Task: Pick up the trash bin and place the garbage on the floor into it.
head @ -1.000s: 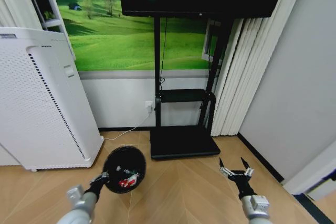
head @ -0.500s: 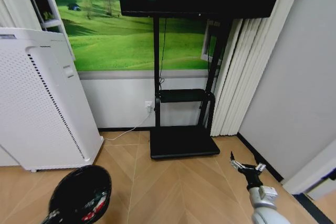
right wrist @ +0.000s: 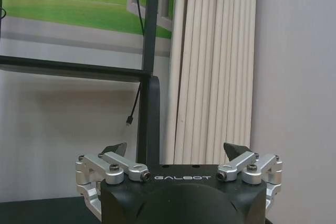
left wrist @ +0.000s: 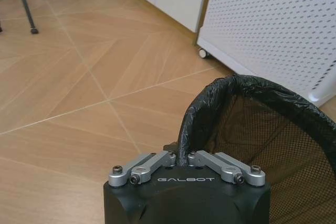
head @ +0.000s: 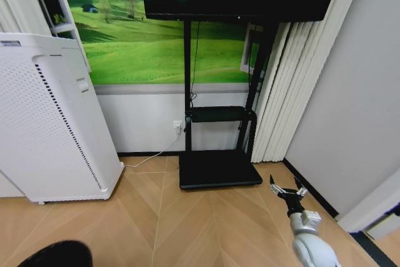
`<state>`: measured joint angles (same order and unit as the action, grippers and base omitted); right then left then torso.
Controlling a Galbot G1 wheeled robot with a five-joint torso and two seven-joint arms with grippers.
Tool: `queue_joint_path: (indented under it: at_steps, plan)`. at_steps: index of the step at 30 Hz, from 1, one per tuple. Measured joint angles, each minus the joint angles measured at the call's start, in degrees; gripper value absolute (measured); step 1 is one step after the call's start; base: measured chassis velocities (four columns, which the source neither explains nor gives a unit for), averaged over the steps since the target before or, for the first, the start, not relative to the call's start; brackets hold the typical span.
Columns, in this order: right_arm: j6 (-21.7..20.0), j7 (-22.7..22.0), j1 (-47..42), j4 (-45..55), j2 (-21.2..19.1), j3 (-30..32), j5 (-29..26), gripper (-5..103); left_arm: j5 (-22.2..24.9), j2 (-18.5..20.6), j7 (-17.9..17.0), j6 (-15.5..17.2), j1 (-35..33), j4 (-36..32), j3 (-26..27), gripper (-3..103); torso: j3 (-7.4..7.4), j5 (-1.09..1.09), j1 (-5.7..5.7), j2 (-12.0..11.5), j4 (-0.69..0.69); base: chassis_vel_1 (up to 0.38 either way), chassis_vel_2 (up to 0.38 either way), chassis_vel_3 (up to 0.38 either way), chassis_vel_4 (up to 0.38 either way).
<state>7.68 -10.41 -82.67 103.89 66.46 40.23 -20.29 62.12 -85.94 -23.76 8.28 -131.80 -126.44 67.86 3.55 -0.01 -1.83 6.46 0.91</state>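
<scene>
We see the bin [left wrist: 265, 129] held by its rim: the left gripper [left wrist: 182, 157] is closed on the bag-wrapped edge nearest it, and the mesh bowl opens out beyond the fingers [left wrist: 149, 164]. The inside of the bin is dark and we cannot make out any contents. In the head view a dark curved patch [head: 56, 255] at the bottom left edge looks like part of the bin, low over the floor [head: 187, 223]. Past the bin, away from the left gripper, stands the white appliance [left wrist: 273, 22], close to the far rim.

Our right gripper [head: 287, 191] hangs over the floor near the curtain [head: 294, 85], well apart from the bin. Its fingers [right wrist: 115, 149] are spread wide and hold nothing. Ahead of it is the black stand [head: 219, 168].
</scene>
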Motion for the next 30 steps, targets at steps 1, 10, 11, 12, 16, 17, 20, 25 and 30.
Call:
queue_joint_path:
  at_steps: [1,10,11,12,16,17,20,25,30]
  plan:
    - [0.2,0.2,-0.1,-0.2,0.2,0.0,0.0,100,0.0,0.0,0.3,-0.1,0.1,0.8,0.3,3,0.0,-0.01,0.0,0.0,0.0,0.0,0.0,0.0,0.0]
    - [0.9,0.5,-1.5,-0.7,-0.1,0.8,-0.3,100,-0.7,1.7,2.7,-0.1,3.7,7.6,1.4,3,0.0,0.0,0.0,0.0,0.01,0.0,0.0,0.0,0.0]
    - [0.9,0.7,-1.9,-0.7,-0.6,1.2,-0.4,100,-1.5,2.3,3.1,-0.1,5.2,9.5,1.5,3,0.0,-0.02,0.0,0.0,0.02,0.0,0.0,0.0,0.0]
    - [0.9,0.7,-1.9,-0.7,-0.6,1.2,-0.4,100,-1.5,2.3,3.1,-0.1,5.2,9.5,1.5,3,0.0,-0.02,0.0,0.0,0.02,0.0,0.0,0.0,0.0]
    - [0.9,0.8,-2.3,-0.5,-1.2,1.6,-0.6,100,-3.1,3.3,4.3,0.1,8.1,12.7,1.3,3,0.0,0.01,-0.01,0.0,0.01,0.0,0.0,0.0,0.0]
    - [1.0,0.9,-2.5,-0.3,-1.3,1.7,-0.6,100,-3.9,3.4,4.4,0.3,9.2,13.6,0.8,3,0.0,0.01,-0.01,0.0,0.01,0.0,0.0,0.0,0.0]
    - [1.0,1.0,-3.3,0.3,-1.5,2.0,-0.6,100,-4.7,3.6,4.4,0.8,11.0,14.7,0.3,3,0.0,-0.02,-0.01,0.0,0.01,0.0,0.0,0.0,0.0]
    - [1.2,1.0,-4.1,0.4,-2.2,2.9,-0.7,100,-5.4,4.3,4.4,1.1,12.4,16.4,0.0,3,0.0,0.0,-0.01,0.0,0.01,0.0,0.0,0.0,0.0]
    - [1.3,1.3,-4.2,0.2,-2.7,3.5,-0.9,100,-6.6,4.8,4.4,0.8,12.8,18.3,-0.7,3,0.0,0.03,-0.01,0.0,0.01,0.0,0.0,0.0,0.0]
